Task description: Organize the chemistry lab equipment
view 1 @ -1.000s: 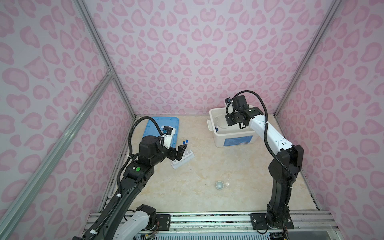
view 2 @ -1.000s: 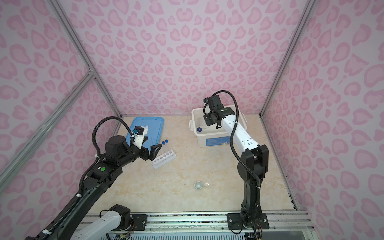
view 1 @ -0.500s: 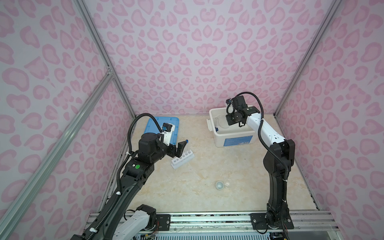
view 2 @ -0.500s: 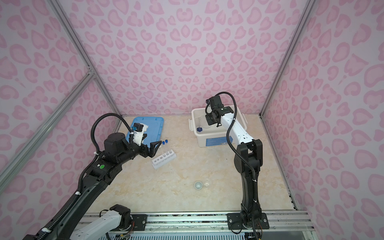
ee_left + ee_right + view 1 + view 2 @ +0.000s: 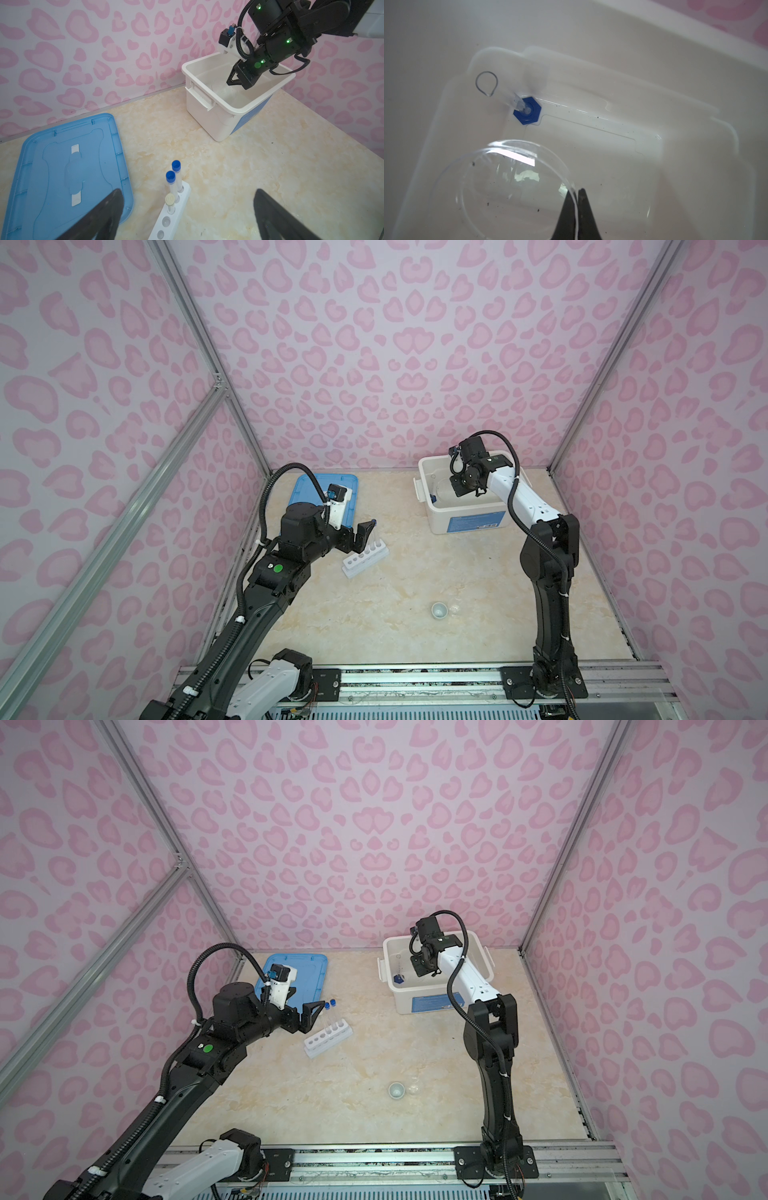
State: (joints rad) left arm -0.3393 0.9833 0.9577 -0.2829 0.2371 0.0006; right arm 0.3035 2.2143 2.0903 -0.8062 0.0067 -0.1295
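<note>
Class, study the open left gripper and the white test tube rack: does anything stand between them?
Nothing visible does. The left gripper hovers open by the white six-hole rack, which shows unobstructed between its fingers; only the rack's three capped test tubes stand in it.

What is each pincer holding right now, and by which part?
Right pincer grips the petri dish by its rim; left pincer is open, holding nothing.
</note>
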